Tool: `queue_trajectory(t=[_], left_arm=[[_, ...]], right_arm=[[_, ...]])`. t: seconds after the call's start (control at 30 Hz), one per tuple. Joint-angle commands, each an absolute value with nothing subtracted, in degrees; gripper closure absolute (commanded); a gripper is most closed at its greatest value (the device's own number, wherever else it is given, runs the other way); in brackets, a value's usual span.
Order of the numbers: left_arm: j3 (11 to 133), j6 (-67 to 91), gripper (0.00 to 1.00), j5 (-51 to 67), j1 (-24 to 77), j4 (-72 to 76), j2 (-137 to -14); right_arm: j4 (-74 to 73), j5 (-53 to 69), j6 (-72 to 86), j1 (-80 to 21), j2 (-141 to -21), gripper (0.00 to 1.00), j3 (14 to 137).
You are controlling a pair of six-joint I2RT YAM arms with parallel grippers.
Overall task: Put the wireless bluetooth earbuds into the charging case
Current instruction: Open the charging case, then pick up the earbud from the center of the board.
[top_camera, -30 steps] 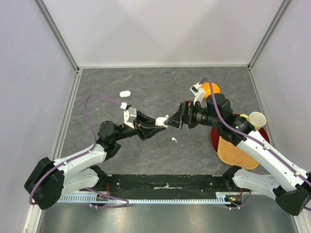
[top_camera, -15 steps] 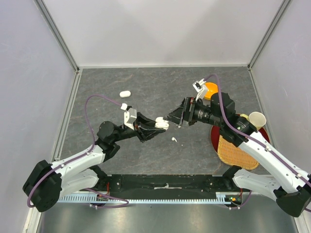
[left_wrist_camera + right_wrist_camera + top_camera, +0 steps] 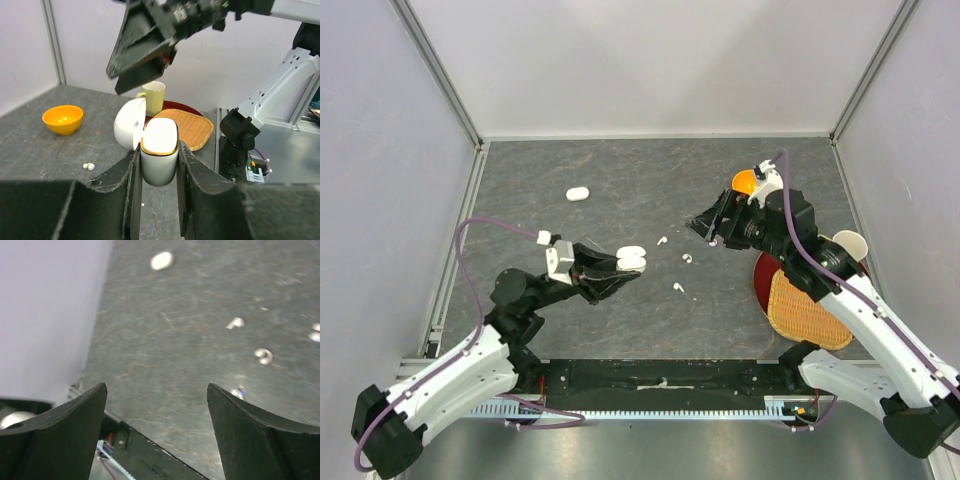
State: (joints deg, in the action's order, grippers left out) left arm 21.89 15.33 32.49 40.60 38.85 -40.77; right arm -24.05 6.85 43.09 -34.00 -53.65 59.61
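My left gripper (image 3: 626,262) is shut on a white charging case (image 3: 160,152) with a gold rim and holds it upright above the table, its lid (image 3: 129,131) hinged open. I cannot see inside the case. My right gripper (image 3: 705,226) is open and empty, and hangs above and beyond the case in the left wrist view (image 3: 142,60). Three tiny white earbuds lie on the table between the arms: one (image 3: 662,240), another (image 3: 686,259) and a third (image 3: 677,288). All three of them show in the right wrist view (image 3: 235,323) (image 3: 263,356).
A second, closed white case (image 3: 578,193) lies at the back left. An orange bowl (image 3: 746,183) sits behind the right gripper. A red plate (image 3: 763,285), a wicker mat (image 3: 807,312) and a pale yellow cup (image 3: 848,246) are on the right.
The two grippers have drawn apart. The left one pulled back to the left with the case. The right one moved back to the right. Three earbuds now show on the table between them.
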Motion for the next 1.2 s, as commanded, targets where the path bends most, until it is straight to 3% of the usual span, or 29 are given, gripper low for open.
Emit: queue_trajectory(t=[0.0,0.43,1.17], left_arm=[[21.0,10.6,0.98,30.3,40.7,30.9,-33.2],[17.1,12.9,0.98,30.6,40.7,27.9,-23.5],[12.6,14.3,0.98,26.5,40.7,16.9,-10.6]], right_arm=[[-33.3,3.0,40.2,-30.2,-56.6,0.13,60.9],[-39.9,5.5,21.2,-30.1,-64.9,0.18,59.8],[-32.1,1.8,16.9,-39.1,-84.7,0.36,57.2]])
